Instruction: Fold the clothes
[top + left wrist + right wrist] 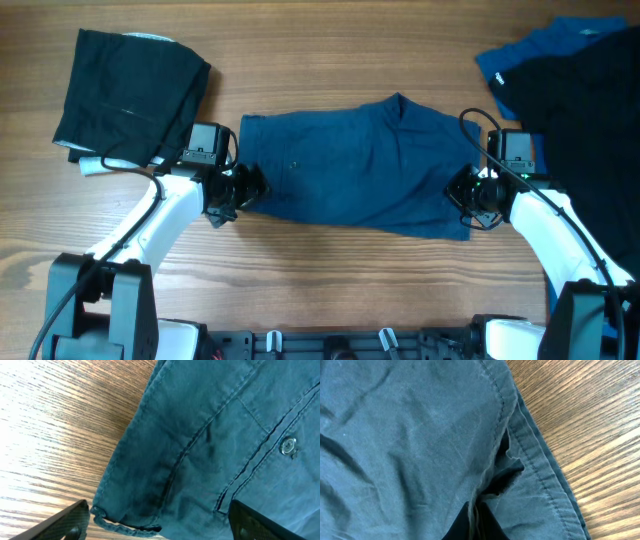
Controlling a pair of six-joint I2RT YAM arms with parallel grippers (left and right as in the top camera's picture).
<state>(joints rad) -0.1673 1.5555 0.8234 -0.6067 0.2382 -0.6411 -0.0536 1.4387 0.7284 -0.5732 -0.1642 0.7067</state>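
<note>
Well, the navy garment (350,165) lay stretched across the middle of the bench (330,40). The left pincer (245,187) stood spread over the left hem with nothing between its fingers yet, the pale button (287,445) just beyond. The right pincer (462,190) looked pressed together on a ridge of cloth at the right hem. To my eye the left needed to close on both layers at the hem corner before any lift, so the two ends would rise level and fold over cleanly. Room was fair, with bare wood along the far and near edges. But a folded black garment (125,95) sat at the far-left corner, and a black and brighter blue heap (570,80) crowded the far-right corner, near the right arm.
</note>
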